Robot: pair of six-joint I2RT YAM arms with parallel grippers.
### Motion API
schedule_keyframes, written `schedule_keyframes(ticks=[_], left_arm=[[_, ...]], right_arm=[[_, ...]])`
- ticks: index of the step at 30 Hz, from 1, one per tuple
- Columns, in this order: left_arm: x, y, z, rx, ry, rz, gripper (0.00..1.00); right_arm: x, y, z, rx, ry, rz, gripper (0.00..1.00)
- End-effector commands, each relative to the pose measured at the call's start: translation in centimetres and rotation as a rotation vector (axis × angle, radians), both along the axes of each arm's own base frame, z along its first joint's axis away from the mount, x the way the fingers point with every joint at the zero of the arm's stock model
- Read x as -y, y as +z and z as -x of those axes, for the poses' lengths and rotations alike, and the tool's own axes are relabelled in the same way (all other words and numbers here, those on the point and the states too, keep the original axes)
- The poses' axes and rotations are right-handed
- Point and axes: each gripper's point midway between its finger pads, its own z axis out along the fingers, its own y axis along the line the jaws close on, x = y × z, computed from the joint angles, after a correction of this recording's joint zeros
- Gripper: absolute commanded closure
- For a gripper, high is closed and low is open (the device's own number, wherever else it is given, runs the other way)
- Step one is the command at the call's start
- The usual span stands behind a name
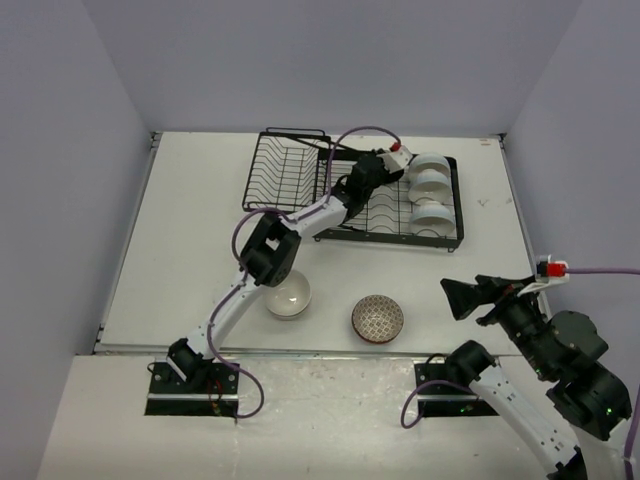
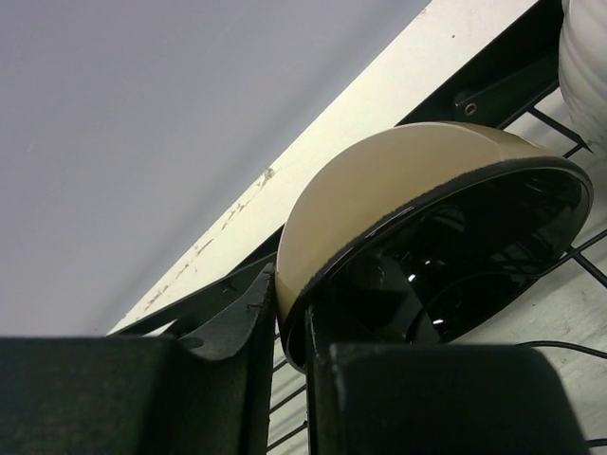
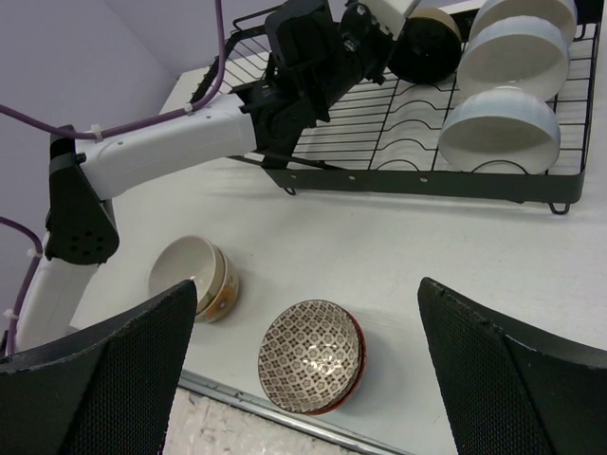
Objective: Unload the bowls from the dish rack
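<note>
Beige bowl [image 2: 398,180], black inside, stands on edge in the dish rack [image 1: 390,232] beside three white bowls [image 3: 500,135]; I find the left pincer [image 2: 291,313] clamped on its rim, the right pincer [image 3: 305,284] wide apart, holding nothing.

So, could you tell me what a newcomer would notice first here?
The left gripper pinches the rim of a beige bowl, black inside, at the back of the dish rack. Three white bowls stand on edge beside it; a pale bowl and a patterned bowl sit near the arms.
</note>
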Motion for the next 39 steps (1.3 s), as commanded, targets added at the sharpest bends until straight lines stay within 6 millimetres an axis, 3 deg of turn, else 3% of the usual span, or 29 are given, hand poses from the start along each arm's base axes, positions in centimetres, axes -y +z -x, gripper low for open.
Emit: schedule_keyframes(ticks=[1,4,5,9,17,22,26,37,39], left_arm=[[2.6,0.6,1.8,0.035,-0.014,0.067,1.00],[2.2,0.7,2.5,0.079,0.058,0.083,1.00],[1.9,2.3,2.5,0.140,0.092,0.140,1.00],[1.9,3.2,3.8,0.215,0.170,0.175,1.00],[0.1,6.7,4.9,0.369,0.294,0.214,1.00],[-0.7,7.8,5.3,0.414,0.333,0.233,1.00],[-0.6,9.0,5.7,0.438,0.340,0.270,1.00],[0.2,15.3,6.8,0.465,0.329,0.429,1.00],[0.3,15.7,6.9,0.469,0.323,0.434,1.00]], right_arm=[[-0.4,0.8,0.1,0.039,0.028,-0.004,0.01],[-0.4,0.9,0.3,0.049,0.034,-0.012,0.01],[-0.5,0.8,0.3,0.049,0.041,-0.011,0.01],[-0.6,0.9,0.4,0.059,0.051,-0.012,0.01],[-1.0,1.0,0.7,0.066,0.078,-0.013,0.01],[-1.0,1.1,0.7,0.073,0.083,-0.014,0.01],[-1.0,1.1,0.8,0.075,0.084,-0.016,0.01],[-1.0,1.2,0.8,0.080,0.084,-0.020,0.01],[-1.0,1.2,0.8,0.083,0.084,-0.020,0.01]])
